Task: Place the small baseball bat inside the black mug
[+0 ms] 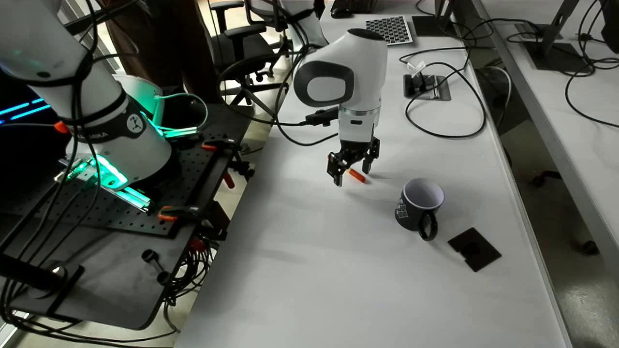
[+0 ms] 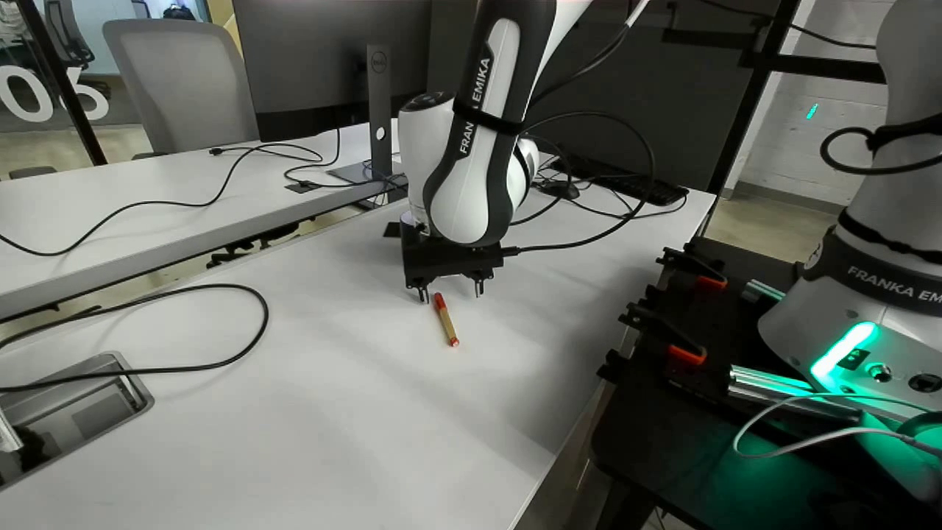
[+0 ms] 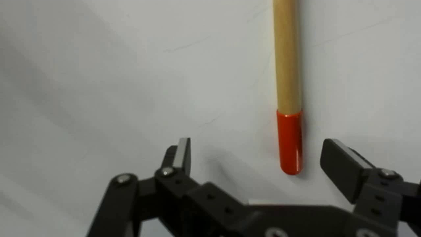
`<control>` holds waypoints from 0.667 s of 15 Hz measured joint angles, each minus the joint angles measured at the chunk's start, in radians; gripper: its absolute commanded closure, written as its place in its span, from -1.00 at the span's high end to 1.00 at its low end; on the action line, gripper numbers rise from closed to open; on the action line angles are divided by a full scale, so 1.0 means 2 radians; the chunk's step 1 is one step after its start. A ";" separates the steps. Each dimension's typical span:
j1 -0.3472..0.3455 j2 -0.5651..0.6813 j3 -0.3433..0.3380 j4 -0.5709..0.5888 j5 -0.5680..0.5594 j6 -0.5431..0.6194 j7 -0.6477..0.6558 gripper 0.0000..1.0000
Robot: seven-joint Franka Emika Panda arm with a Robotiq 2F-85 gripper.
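Currently, jaws apart, the Robotiq gripper (image 3: 257,158) hovers close to the small baseball bat (image 3: 288,87), near the upright black mug (image 1: 415,211).

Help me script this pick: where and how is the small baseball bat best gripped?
Probably the tan shaft, with the hand coming from above and pinching across it: the small baseball bat lies flat, thin and straight, both long sides exposed.

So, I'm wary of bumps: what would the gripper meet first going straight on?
Likely the white tabletop below the gripper; in the wrist view, the small baseball bat's red end shows between its open jaws. Depth is unclear.
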 measured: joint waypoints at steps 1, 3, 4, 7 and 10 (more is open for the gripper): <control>0.000 0.000 0.001 0.000 0.000 0.000 0.000 1.00; 0.000 0.001 0.003 0.000 0.000 0.000 0.000 1.00; 0.000 0.001 0.004 0.000 0.000 0.000 0.000 1.00; -0.001 0.001 0.010 0.001 0.000 0.000 -0.001 1.00; -0.002 0.001 0.015 0.003 -0.001 0.000 -0.001 1.00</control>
